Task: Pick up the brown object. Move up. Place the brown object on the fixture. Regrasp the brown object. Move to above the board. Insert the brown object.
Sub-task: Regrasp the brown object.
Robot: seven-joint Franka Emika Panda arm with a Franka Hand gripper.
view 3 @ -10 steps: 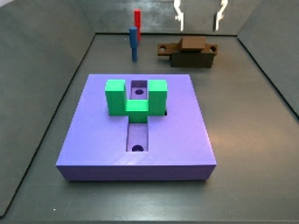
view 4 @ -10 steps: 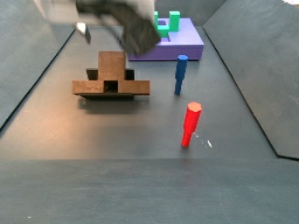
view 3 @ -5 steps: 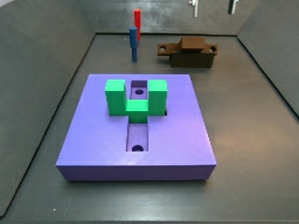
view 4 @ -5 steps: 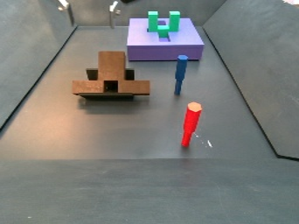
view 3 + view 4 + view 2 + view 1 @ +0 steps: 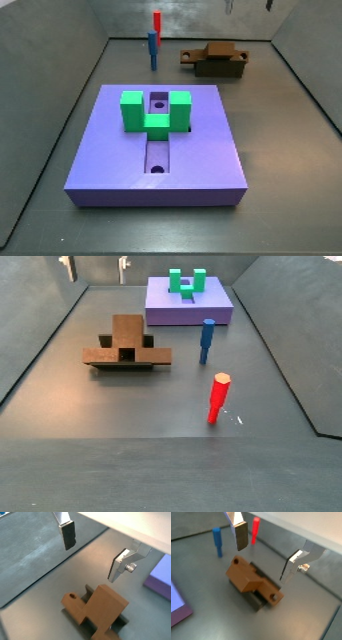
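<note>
Wrist views both give me the gripper (image 5: 264, 554) hanging well above the floor, its two silver fingers (image 5: 68, 534) spread wide with nothing between them. Below the gap I see the brown object (image 5: 252, 578), lying across the fixture (image 5: 258, 603), which shows only as a dark block poking out from under it. One end of the bar carries a round hole; the raised middle part sits over the fixture.

Side views: only the fingertips (image 5: 229, 6) show at the very top edge, high over the far end of the floor, clear of everything. The brown object (image 5: 217, 54) rests on the fixture (image 5: 219, 69) near the back wall, well apart from the board (image 5: 201, 140). In a side view the bar (image 5: 126, 338) lies crosswise on the fixture (image 5: 124, 366).

The board is the purple slab with a central slot and round holes; a green U-shaped block (image 5: 155, 110) stands on it, straddling the slot. A blue peg (image 5: 207, 340) and a red peg (image 5: 218, 398) stand upright on the floor, apart from the bar. I cannot tell from the wrist views how high the fingers are above the bar.
</note>
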